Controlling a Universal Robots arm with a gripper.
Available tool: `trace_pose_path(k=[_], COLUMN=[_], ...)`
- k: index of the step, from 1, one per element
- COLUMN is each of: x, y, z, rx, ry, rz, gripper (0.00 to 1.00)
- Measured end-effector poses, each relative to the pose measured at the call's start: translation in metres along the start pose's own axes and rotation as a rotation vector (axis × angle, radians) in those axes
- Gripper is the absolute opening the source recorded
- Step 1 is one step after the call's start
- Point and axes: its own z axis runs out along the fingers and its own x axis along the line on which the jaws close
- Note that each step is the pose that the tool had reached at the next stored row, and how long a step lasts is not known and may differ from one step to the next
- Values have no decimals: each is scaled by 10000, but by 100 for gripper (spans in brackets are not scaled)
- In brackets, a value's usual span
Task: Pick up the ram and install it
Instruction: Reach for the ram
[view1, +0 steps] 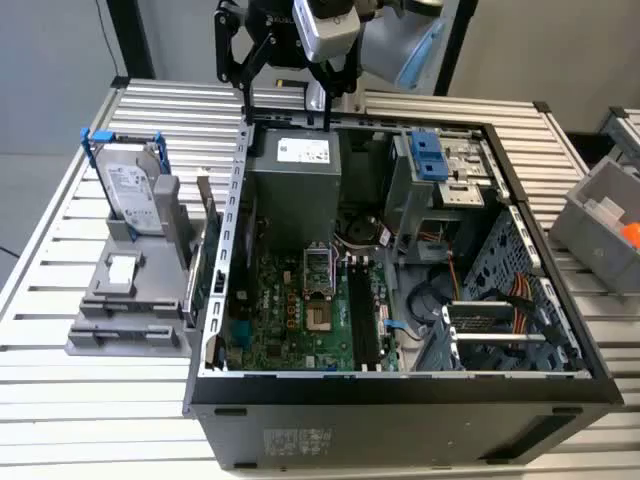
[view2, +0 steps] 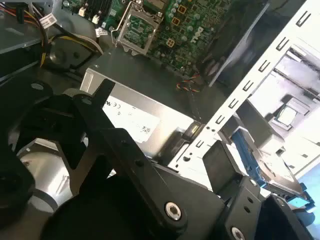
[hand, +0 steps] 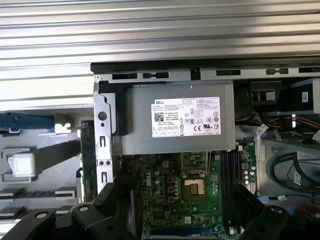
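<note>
Ram (view1: 198, 272), seemingly standing on its long edge in the grey holder (view1: 130, 300) on the tabletop (view1: 100, 420), just beside the case wall (view1: 232, 230) at the exterior view's left. Fingers (view2: 220, 162) hang wide open and empty over the case's far edge. Judge it light, stiff and brittle: pinch its flat faces and spare the contacts. Wall and holder leave you little room.

Green motherboard (view1: 265, 320) (grey power supply (view1: 290, 200))

Ribbed bare-metal table (view1: 170, 110), matt grey metal power supply (hand: 137, 125), white paper label (hand: 186, 116), matt black jaws.
</note>
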Motion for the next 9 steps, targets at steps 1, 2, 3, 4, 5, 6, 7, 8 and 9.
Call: trace_pose_path(k=[1,2,3,4,5,6,7,8,9], x=[0,0,0,0,0,0,0,0,0], y=[0,0,0,0,0,0,0,0,0], z=[0,0,0,0,0,-1,-2,-4,-6], rx=[-1,-1,-1,-1,-1,-1,-1,-2,-2], ry=[0,0,0,0,0,0,0,-1,-1], rz=[0,0,0,0,0,0,0,0,0], gripper=[100,100,100,100,100,100,100,100,100])
